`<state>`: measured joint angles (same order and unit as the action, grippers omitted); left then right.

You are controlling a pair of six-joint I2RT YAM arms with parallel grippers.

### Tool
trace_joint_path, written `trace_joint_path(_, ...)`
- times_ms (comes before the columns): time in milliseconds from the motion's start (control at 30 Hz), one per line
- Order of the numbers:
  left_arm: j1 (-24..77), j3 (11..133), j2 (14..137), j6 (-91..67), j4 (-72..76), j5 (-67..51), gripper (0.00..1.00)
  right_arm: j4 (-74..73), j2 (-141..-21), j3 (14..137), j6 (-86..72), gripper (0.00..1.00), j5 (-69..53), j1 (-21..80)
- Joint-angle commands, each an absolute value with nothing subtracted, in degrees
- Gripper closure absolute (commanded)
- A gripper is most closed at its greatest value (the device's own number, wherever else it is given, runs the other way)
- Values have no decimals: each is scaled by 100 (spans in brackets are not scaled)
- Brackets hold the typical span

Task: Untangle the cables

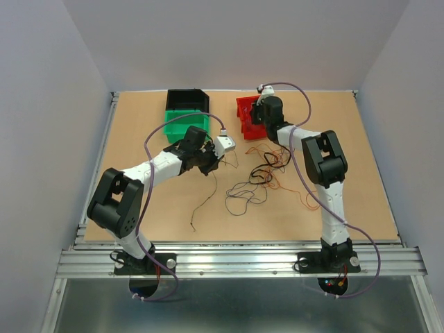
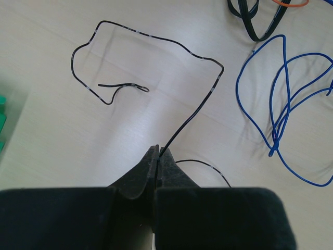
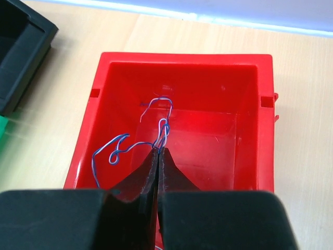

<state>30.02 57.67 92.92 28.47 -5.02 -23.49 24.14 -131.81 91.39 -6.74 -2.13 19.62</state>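
**Two-arm cable sorting, both arms loaded.** The left fingers (image 2: 139, 178) are pressed together on a black wire (image 2: 203, 60), which runs away from the tips in an open loop lying flat on the bench (image 1: 347, 173). A second black strand emerges beside the fingers on the right. A blue wire (image 2: 238, 86) lies near that loop but apart from it. The right fingers (image 3: 141, 177) are likewise closed, pinching a thin blue-and-white wire (image 3: 163, 127) that hangs inside the red bin (image 3: 264, 130). The unsorted tangle (image 1: 262, 175), with orange and dark strands, sits on the bench between the two arms.

**Likely failure modes.**
- The black wire is gripped only at the very fingertips, so a quick pull could let it slip out.
- A drag toward the right would probably sweep the black loop across the blue wire and re-knot them.
- The strand beside the left fingers may belong to the same wire. If so, lifting could tighten a bend rather than free it.
- One limb of the blue-and-white wire runs close to the bin's near-left wall, and whether it crosses the rim cannot be told. On release it could spring out or cling to the fingers.
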Motion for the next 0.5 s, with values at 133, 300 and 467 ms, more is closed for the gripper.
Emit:
trace_joint_path(133,3041,5889,9097,2900,-492,-2356,100,1775,-12851,9387,-554,79,-26,2100)
trace_joint_path(300,3041,5880,9088,2900,-492,-2355,100,1670,-12621,9273,-448,62,457,2267)
trace_joint_path(467,3050,5880,9062,2883,-492,-2347,100,1670,-12490,9185,-466,63,597,2285)
